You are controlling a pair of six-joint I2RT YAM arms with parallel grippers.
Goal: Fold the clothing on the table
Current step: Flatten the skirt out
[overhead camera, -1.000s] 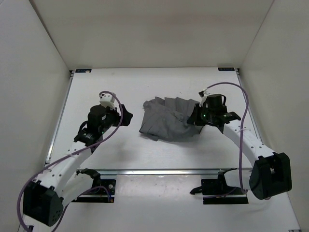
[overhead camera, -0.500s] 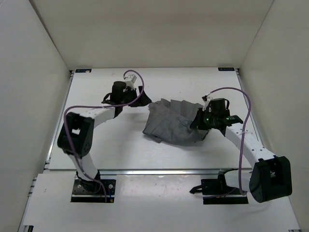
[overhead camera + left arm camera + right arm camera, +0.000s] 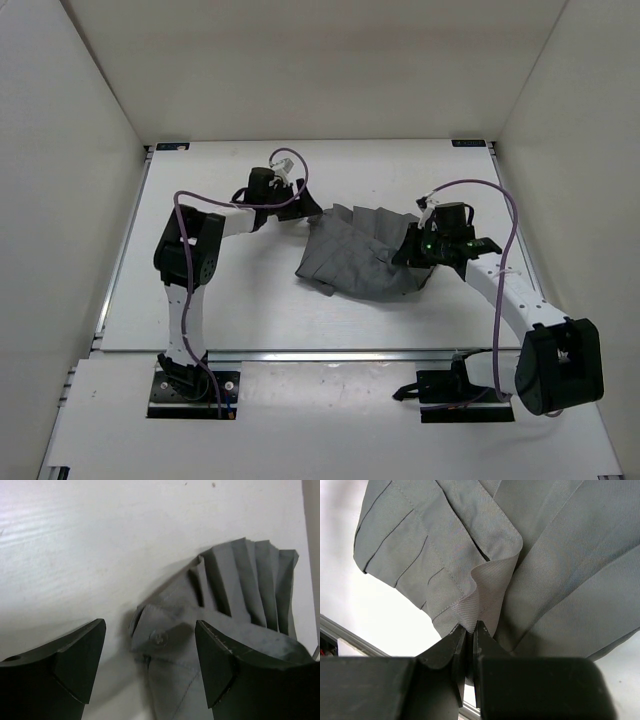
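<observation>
Top external: the clothing (image 3: pixel 360 262) lies crumpled right of centre on the table (image 3: pixel 230 300), left gripper (image 3: pixel 301 207) beside its far-left corner, right gripper (image 3: pixel 413 247) at its right edge. Left wrist: jaws spread wide, pleated corner beyond them. Right wrist: jaws pinch a raised fold; garment cut off by frame.

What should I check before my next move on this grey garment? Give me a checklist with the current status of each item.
1. Right claw gripping the garment: ok, shut on a fold of its edge.
2. Left claw ready to grab: ok, jaws wide open.
3. Left claw lined up with a garment corner: ok, the corner sits in its gap in the wrist view.
4. Left claw low enough to catch cloth: cannot tell.
5. Garment spread flat: not ok, bunched and pleated.
6. Garment fully on the table: ok.
</observation>
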